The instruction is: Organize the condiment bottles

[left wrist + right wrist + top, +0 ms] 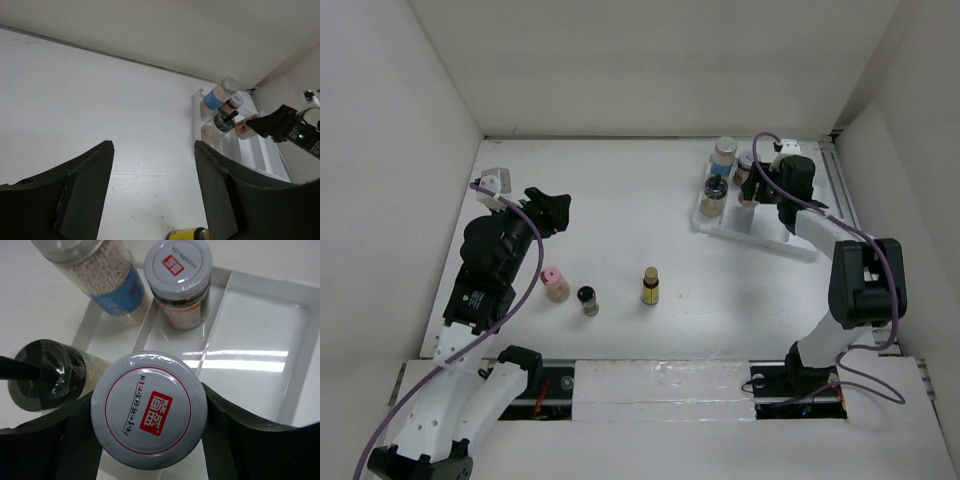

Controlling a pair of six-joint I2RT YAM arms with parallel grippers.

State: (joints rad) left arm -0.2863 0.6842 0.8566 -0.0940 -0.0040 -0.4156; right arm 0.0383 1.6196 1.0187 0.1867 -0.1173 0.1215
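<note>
Clamped in right gripper [150, 432], red-white-cap jar [149, 416] sits over tray [255, 330]; left gripper [152, 165] apart, empty, well left of tray.

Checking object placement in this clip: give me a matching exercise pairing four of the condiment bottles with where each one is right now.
Things:
1. pink-capped jar
2. yellow bottle
3. blue-labelled jar
4. red-white-capped jar nearest the right wrist camera

Places:
A. between the fingers of the right end effector
B. standing in the tray, at its far end
C. on the table, leftmost of the three loose ones
D. on the table, rightmost of the three loose ones

Pairs: 1-C, 2-D, 3-B, 4-A
</note>
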